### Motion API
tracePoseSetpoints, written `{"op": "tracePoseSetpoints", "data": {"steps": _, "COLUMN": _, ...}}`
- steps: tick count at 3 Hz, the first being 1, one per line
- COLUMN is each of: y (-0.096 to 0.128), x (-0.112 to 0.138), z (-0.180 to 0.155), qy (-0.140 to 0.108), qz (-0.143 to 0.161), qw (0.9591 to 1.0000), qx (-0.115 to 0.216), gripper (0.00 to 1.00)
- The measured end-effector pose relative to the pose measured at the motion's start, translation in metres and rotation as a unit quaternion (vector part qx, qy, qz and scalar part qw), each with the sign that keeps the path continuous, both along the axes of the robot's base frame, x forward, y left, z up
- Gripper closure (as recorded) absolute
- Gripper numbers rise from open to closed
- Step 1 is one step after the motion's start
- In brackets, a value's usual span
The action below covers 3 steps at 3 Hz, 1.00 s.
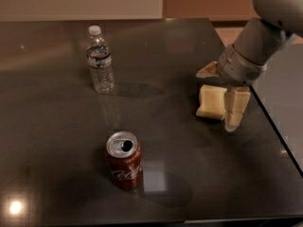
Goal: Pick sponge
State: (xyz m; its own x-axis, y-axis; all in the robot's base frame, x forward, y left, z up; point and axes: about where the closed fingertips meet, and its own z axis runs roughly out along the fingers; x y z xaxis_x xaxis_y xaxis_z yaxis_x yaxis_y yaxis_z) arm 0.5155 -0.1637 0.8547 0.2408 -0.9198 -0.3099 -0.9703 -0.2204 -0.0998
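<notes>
The sponge (210,103), a pale cream-yellow foam block, lies on the dark table (57,164) near its right edge. My gripper (217,100) comes down from the upper right and is open. One cream finger (234,110) stands just right of the sponge, in front of its right side. The other finger (207,71) points out behind the sponge's far edge. The sponge sits between the two fingers, resting on the table.
A clear water bottle (99,60) stands upright at the back left. An open red soda can (124,160) stands at the front centre. The table's right edge (279,136) runs close to the sponge and gripper.
</notes>
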Motion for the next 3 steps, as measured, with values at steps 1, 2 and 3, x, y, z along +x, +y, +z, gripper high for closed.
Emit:
{"op": "tracePoseSetpoints", "data": {"steps": 1, "y": 0.002, "x": 0.005, "z": -0.017, "qy": 0.01, "qz": -0.004, "qw": 0.9999, "qx": -0.004, "gripper": 0.0}}
{"op": "tracePoseSetpoints", "data": {"steps": 2, "y": 0.003, "x": 0.009, "z": -0.027, "qy": 0.012, "qz": -0.009, "qw": 0.9998, "qx": -0.01, "gripper": 0.16}}
{"op": "tracePoseSetpoints", "data": {"steps": 3, "y": 0.002, "x": 0.012, "z": -0.029, "qy": 0.012, "qz": -0.015, "qw": 0.9997, "qx": -0.013, "gripper": 0.4}}
